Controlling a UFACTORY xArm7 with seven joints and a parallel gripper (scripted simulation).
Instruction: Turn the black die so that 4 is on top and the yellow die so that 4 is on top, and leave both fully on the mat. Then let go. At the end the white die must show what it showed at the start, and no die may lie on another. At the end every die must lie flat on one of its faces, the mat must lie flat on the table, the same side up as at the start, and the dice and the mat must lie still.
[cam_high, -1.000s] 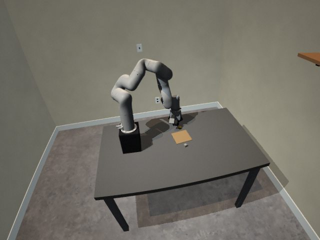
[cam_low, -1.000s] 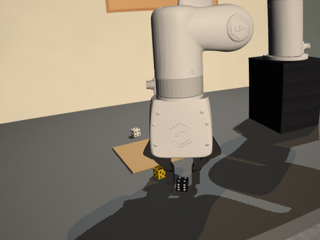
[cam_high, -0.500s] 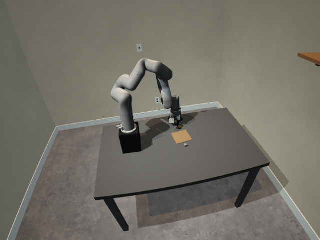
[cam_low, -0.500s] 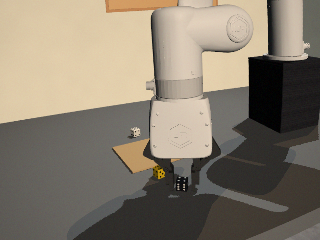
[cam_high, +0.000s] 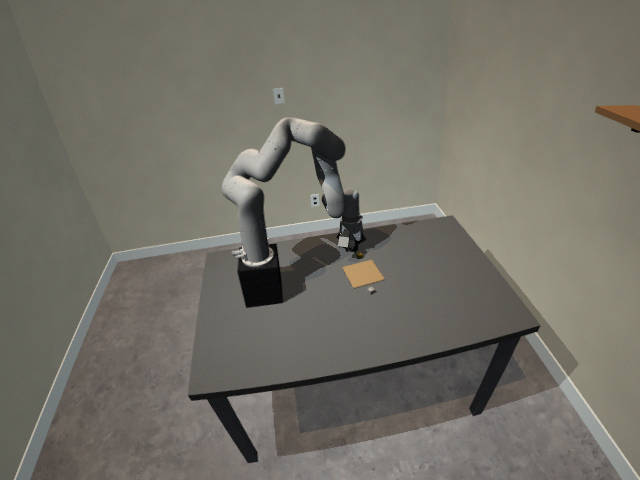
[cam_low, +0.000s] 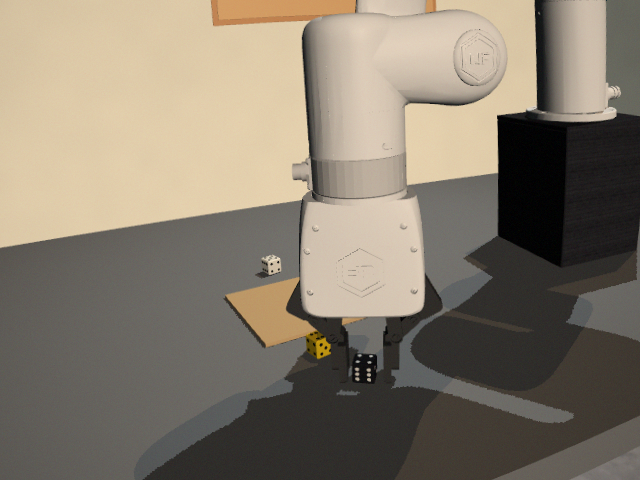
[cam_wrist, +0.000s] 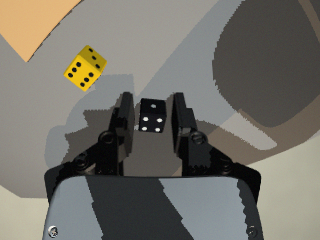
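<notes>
The black die (cam_low: 364, 368) (cam_wrist: 152, 117) lies flat on the table, off the mat, with 4 on top. My gripper (cam_high: 352, 249) (cam_low: 366, 379) (cam_wrist: 153, 105) is partly open and points down, one finger on each side of the black die, with a gap on both sides. The yellow die (cam_high: 359, 255) (cam_low: 317, 345) (cam_wrist: 85, 68) lies on the table between the gripper and the mat, 6 on top. The tan mat (cam_high: 363, 273) (cam_low: 263, 315) (cam_wrist: 30, 25) lies flat and bears no die. The white die (cam_high: 371, 290) (cam_low: 270, 265) lies beyond the mat; its top number is too small to read surely.
The dark table (cam_high: 320, 330) (cam_low: 155, 289) carries the dice and mat. The black base block (cam_high: 261, 283) (cam_low: 532, 191) of the arm stands on it. The yellow die is close to one finger in the exterior view. Arm shadows cover the area around the black die.
</notes>
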